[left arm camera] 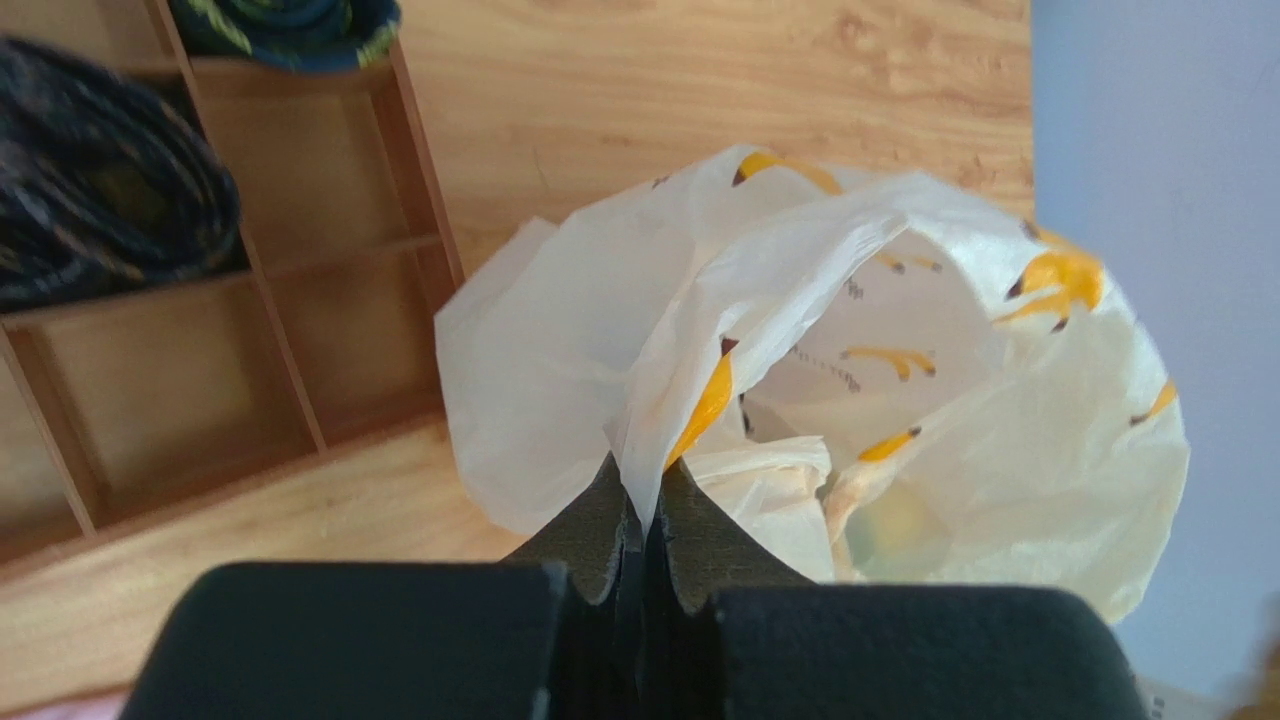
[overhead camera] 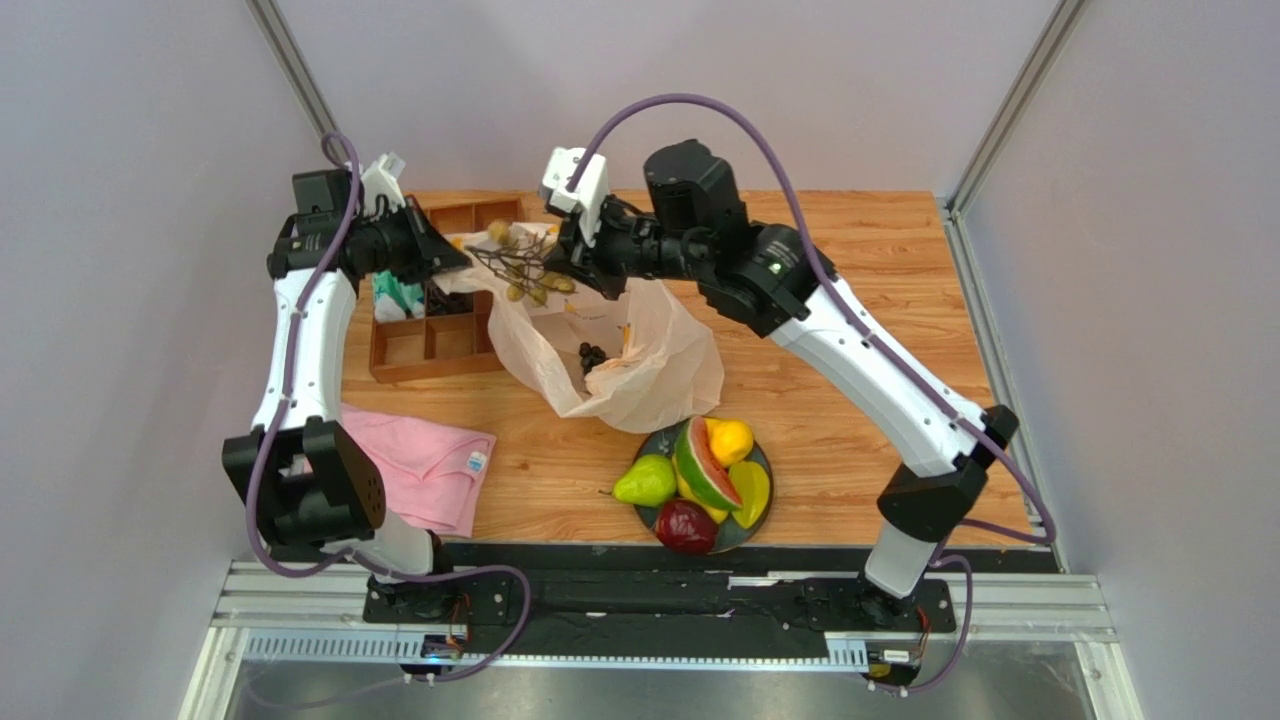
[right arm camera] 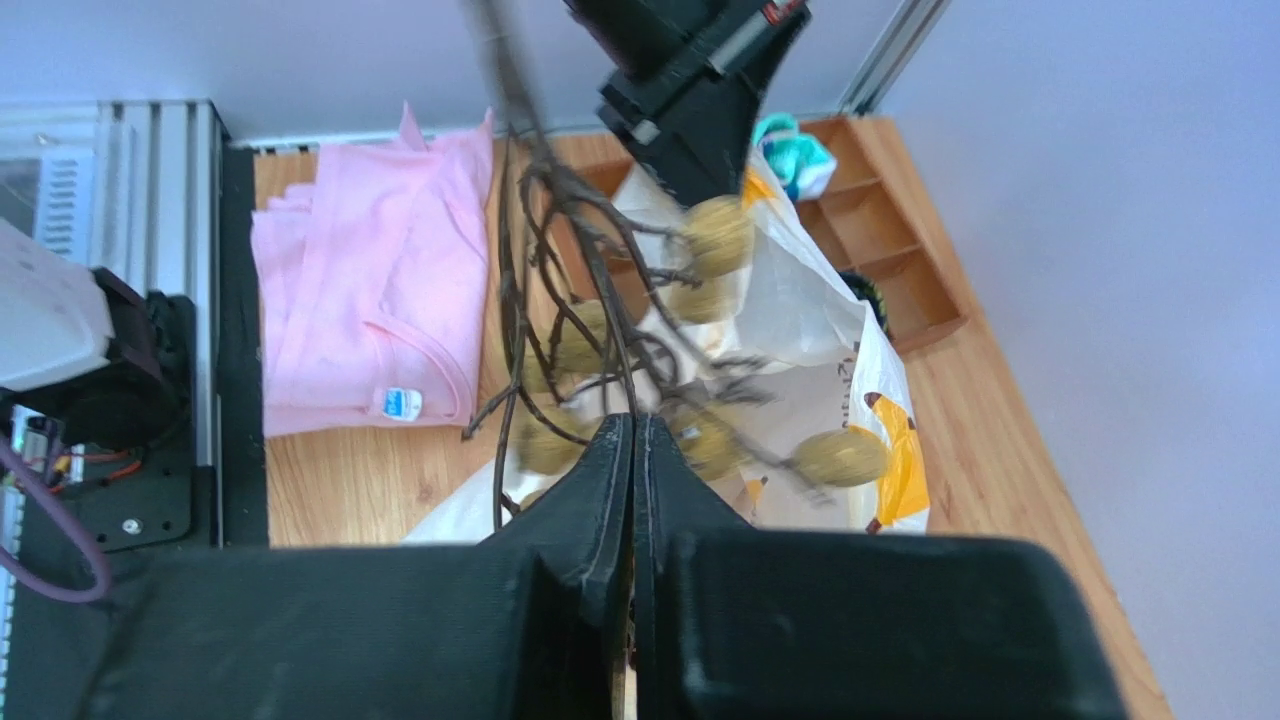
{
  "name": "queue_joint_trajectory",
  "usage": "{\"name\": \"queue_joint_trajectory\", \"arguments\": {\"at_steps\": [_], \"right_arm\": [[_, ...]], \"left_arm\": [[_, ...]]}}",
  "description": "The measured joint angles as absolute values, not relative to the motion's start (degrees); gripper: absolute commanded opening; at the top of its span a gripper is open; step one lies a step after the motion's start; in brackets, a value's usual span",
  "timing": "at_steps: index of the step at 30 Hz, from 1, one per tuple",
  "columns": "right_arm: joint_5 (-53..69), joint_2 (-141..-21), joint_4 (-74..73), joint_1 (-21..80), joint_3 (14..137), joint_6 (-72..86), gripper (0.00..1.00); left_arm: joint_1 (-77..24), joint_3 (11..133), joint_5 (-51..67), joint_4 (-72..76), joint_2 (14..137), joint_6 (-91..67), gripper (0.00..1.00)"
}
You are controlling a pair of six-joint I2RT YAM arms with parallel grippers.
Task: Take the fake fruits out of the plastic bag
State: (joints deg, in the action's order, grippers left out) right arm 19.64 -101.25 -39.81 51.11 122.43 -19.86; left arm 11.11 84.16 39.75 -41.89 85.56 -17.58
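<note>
We find the left gripper (left arm camera: 643, 488) pressed together on a fold of the plastic bag (overhead camera: 646, 368), pinching the rim at the bag's far-left side. The bag hangs from that hold, its lower body resting on the bench (overhead camera: 872, 300), its mouth open towards the right arm.

The right gripper (right arm camera: 633, 435) is closed on the thin brown stalks of the pale grape bunch (overhead camera: 519, 263). In the right wrist view, the bunch spreads out just beyond the fingertips. Its yellow-green grapes sit on bare twigs above the bag opening, clear of the plastic. In the top view, the bunch lies between the two grippers, close to both.

A small dark cluster, the purple grape bunch (overhead camera: 592, 357), shows inside the bag near its middle.

The plate (overhead camera: 649, 519) stands on the bench just near of the bag, its far edge at the bag's lower corner. It carries the green pear (overhead camera: 643, 482), the watermelon slice (overhead camera: 700, 465), the lemon (overhead camera: 730, 440), the yellow mango (overhead camera: 750, 491) and the dark red apple (overhead camera: 685, 525), packed together and touching.

A wooden compartment tray (overhead camera: 436, 342) sits left of the bag, under the left gripper, with rolled socks (left arm camera: 105, 180) in its cells. A folded pink cloth (overhead camera: 421, 465) lies on the bench near the left arm's base.
</note>
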Motion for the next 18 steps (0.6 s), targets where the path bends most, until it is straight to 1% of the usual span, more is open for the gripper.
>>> {"name": "queue_joint_trajectory", "arguments": {"at_steps": [3, 7, 10, 18], "right_arm": [[19.3, -97.7, -39.7, 51.3, 122.2, -19.3, 0.0], [18.1, -91.2, -40.1, 51.7, 117.3, -19.7, 0.0], [17.3, -85.4, -42.6, 52.1, 111.4, -20.0, 0.0], [15.9, -69.5, -53.2, 52.2, 89.4, -21.9, 0.0]], "left_arm": [[11.1, 89.5, 39.3, -40.2, 89.7, -18.8, 0.0], [11.1, 93.7, 39.3, -37.5, 93.6, -21.5, 0.0], [11.0, 95.6, 39.3, -35.8, 95.6, -23.0, 0.0], [10.5, 100.8, 39.6, -31.9, 99.6, -24.4, 0.0]]}}
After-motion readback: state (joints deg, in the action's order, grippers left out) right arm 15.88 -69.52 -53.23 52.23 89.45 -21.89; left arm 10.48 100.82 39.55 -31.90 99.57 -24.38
